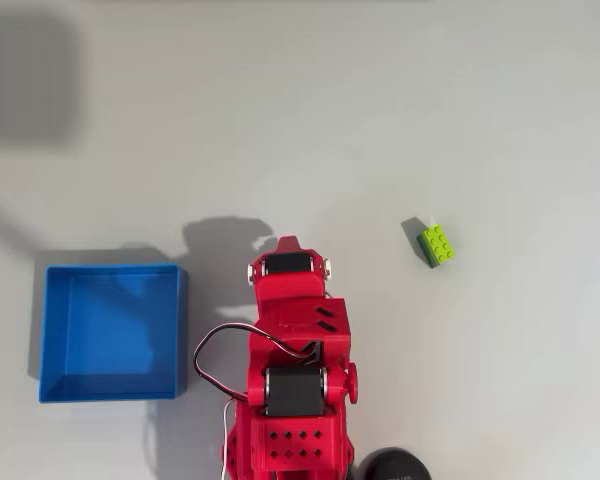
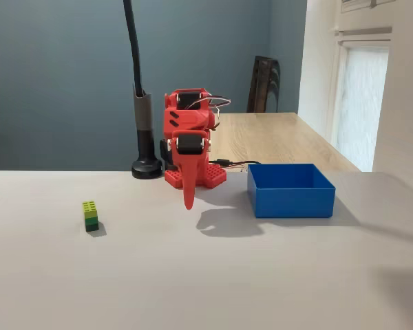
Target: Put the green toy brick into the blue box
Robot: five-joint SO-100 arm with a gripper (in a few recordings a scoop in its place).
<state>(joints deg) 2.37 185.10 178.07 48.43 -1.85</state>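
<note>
While the blue box [image 1: 112, 332] is sitting at nine o'clock on the desk [image 1: 380, 120] in the overhead view, the red arm [image 1: 292, 360] is folding at centre, its claw [image 2: 188, 196] pointing downward with fingers pressed together, holding nothing; the green toy brick [image 1: 436, 244] is lying at three o'clock, well apart.

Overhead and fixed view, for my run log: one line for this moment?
arm folded at base | gripper shut, empty | brick on table, untouched | box empty

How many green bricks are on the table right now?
1. The green toy brick sits alone on the table, right of the red arm in the overhead view, opposite the blue box. Nothing suggests a hidden one.
</note>
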